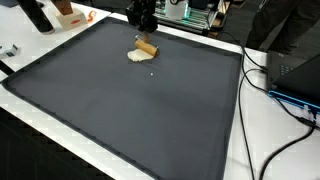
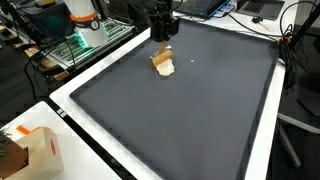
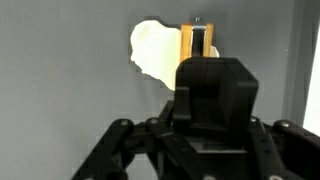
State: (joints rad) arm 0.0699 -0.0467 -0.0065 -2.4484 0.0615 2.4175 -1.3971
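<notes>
**Stiff little wooden roller held by your end effector and a pale scrap of dough**

You are looking down through the wrist view at two small things lying on the dark mat (image 1: 120, 110), towards its far end. On the left, the pale scrap (image 3: 150, 50) is lying flat with a ragged, rounded outline. It is looking soft and flattened, like dough, so it would likely be stretching or squashing rather than lifting cleanly.

Touching its right edge, the wooden roller (image 3: 198, 42) is showing as a small stiff piece with straight orange-brown sides and a dark strip of the handle or gripper over its middle. It is probably weighing very little and not giving under pressure. Its upright handle is offering the surest hold, though the smooth wood may be slipping if you are pinching near a corner.

Your end effector (image 1: 144, 30) is close over the roller with the handle in its grasp. Its black housing is hiding the fingers, so I cannot tell how wide they are standing.

The mat is looking matte and slightly grippy, covering most of the white surface (image 1: 236, 130), with cables (image 1: 275, 85) trailing on the right
</notes>
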